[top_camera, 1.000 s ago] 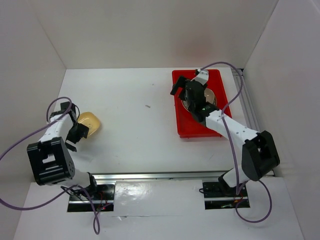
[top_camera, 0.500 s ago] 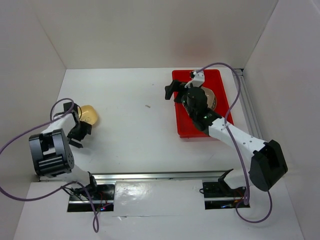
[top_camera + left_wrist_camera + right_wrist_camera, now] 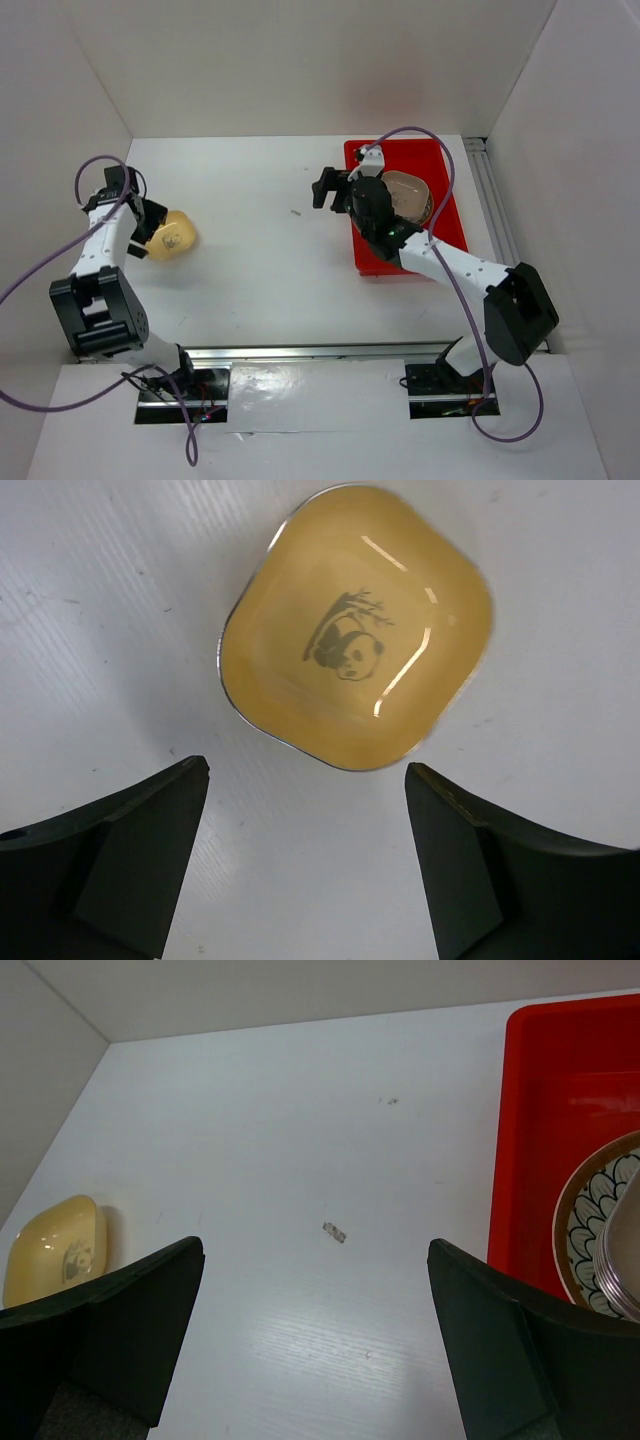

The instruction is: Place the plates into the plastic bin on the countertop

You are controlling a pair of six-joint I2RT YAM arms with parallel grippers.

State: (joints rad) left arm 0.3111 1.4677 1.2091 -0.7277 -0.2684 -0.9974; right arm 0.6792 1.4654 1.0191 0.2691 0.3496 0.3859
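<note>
Top view: the white tabletop (image 3: 270,270) is enclosed by white walls. A red plastic bin (image 3: 432,156) is set at its far right.

Bin contents: a round patterned plate (image 3: 424,208) with a brown rim is lying flat inside. A smaller brownish-pink dish (image 3: 400,188) is seated on top of it. Whether more dishes are stacked beneath cannot be told.

Outside the bin: one yellow dish (image 3: 168,236) is found on the tabletop at the far left, well apart from the bin. It is rounded-square and upright, and a dark panda motif is seen at its centre in the left wrist view (image 3: 357,628).

Left jaws: released and spread wide, with nothing grasped. They are held just beside the yellow dish. In the wrist view the dish lies ahead of the two dark fingers (image 3: 140,860), not between them, and no contact is seen.

Right jaws: released and spread to the full, with nothing grasped. They are held at the bin's left wall, pointed across the tabletop. In the right wrist view the bin wall (image 3: 515,1160) and part of the patterned plate (image 3: 590,1225) are seen at the right. The yellow dish (image 3: 52,1248) is seen at the far left, and a small speck (image 3: 334,1232) is noted on the tabletop between them.
</note>
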